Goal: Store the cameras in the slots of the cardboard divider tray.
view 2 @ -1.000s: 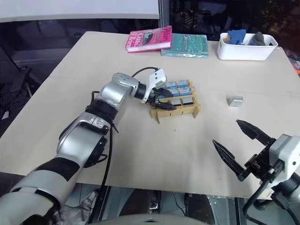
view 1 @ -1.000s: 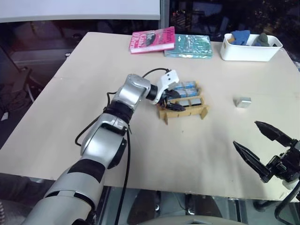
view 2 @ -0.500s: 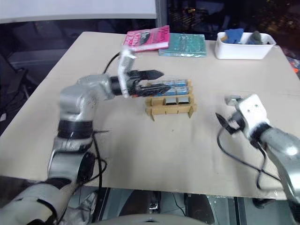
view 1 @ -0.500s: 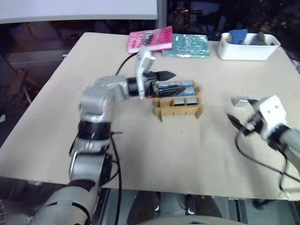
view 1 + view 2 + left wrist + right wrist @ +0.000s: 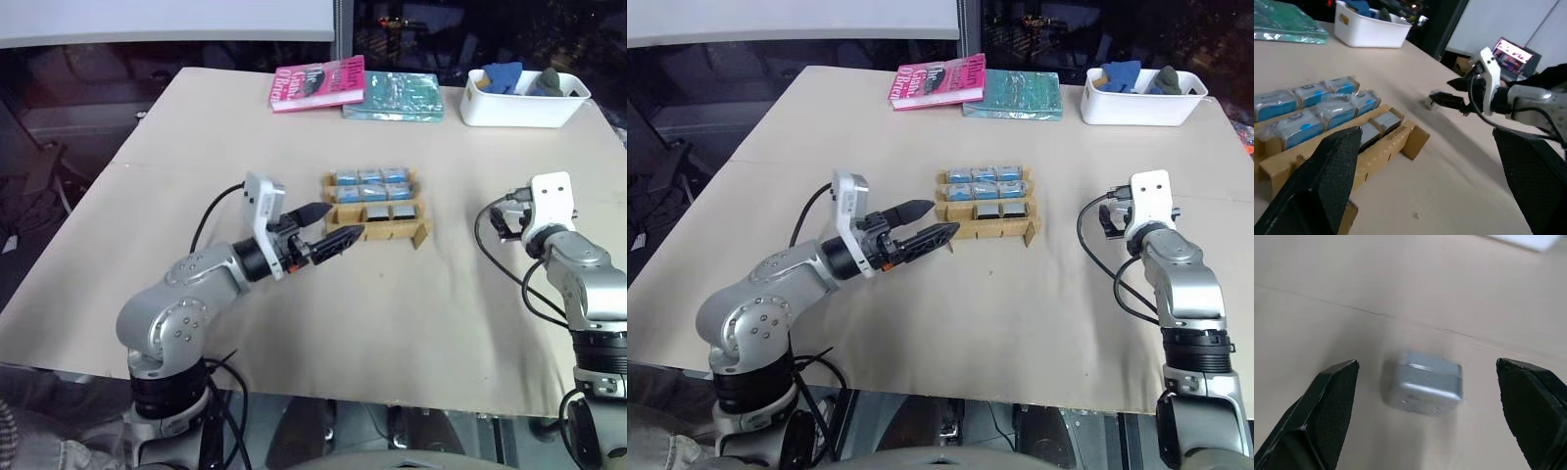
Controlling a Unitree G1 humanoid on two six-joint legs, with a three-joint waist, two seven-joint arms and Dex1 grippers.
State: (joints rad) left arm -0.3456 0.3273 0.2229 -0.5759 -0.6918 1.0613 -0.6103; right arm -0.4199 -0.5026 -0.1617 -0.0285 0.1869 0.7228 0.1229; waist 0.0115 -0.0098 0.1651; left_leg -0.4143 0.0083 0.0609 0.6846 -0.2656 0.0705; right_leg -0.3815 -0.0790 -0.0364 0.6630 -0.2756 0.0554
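The cardboard divider tray (image 5: 402,232) stands mid-table. Blue-wrapped cameras (image 5: 370,177) fill its two far rows, and two grey cameras (image 5: 390,211) sit in the near row. My left gripper (image 5: 346,219) hovers open and empty just off the tray's near-left corner, pointing at it. To the tray's right, a loose silver-grey camera (image 5: 1422,387) lies on the table. My right gripper (image 5: 1426,363) is open, its fingers spread wide on either side of this camera and not touching it. In the head views the right wrist hides this camera.
A pink book (image 5: 318,83) and a teal book (image 5: 394,96) lie at the table's far edge. A white bin (image 5: 522,98) holding blue and grey items stands at the far right corner. Bare table lies in front of the tray.
My left gripper has drawn back from the tray toward me, still open. My right gripper has moved forward from the near table edge up to the loose camera.
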